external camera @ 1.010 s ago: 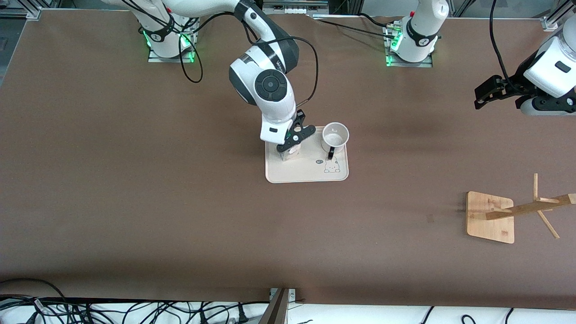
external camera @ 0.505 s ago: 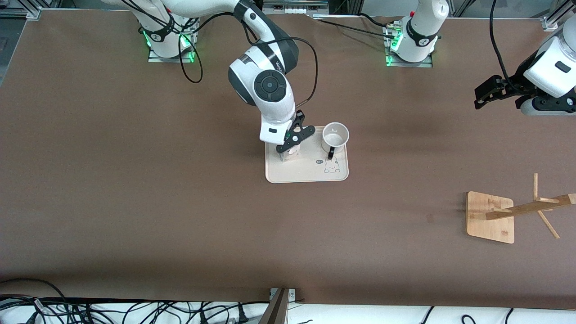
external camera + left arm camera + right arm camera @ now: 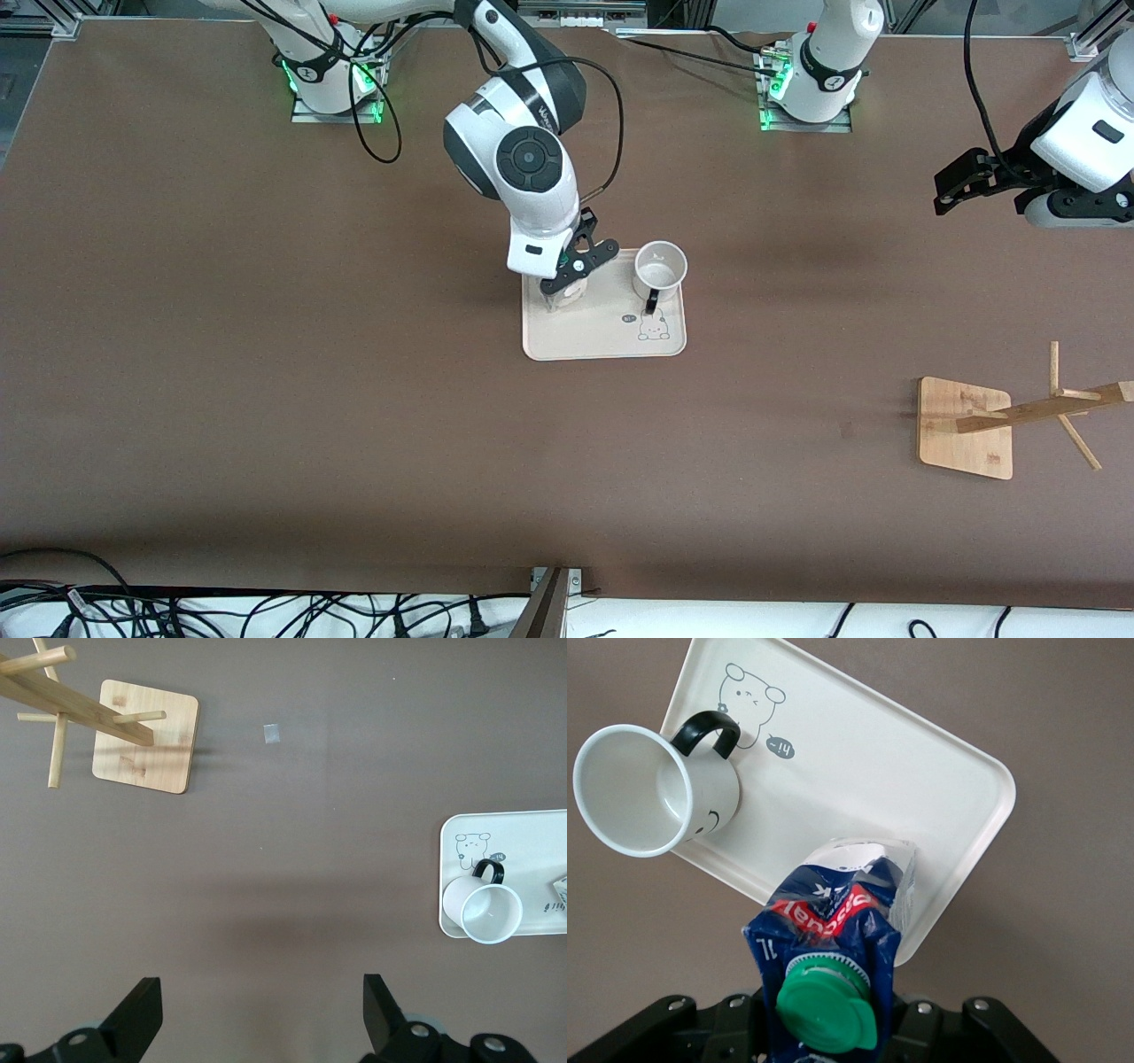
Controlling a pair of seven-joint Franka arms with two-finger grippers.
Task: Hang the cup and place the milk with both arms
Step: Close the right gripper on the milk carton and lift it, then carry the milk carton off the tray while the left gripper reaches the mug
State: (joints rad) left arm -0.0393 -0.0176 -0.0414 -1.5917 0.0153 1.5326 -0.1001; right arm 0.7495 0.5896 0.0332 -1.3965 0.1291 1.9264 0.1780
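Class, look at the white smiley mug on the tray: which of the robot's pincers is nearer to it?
Right. The right pincer is over the tray beside the mug, shut on the milk carton. The left pincer hangs open, well toward the left arm's end of the table.

Both arms are chunky glossy white shells with dark grey bands at the joints; the right arm (image 3: 523,159) has a round dark cap on its joint. Black cables loop off them. The bases glow green on metal plates. The right gripper (image 3: 578,266) and left gripper (image 3: 961,182) are black, with small silver screws.
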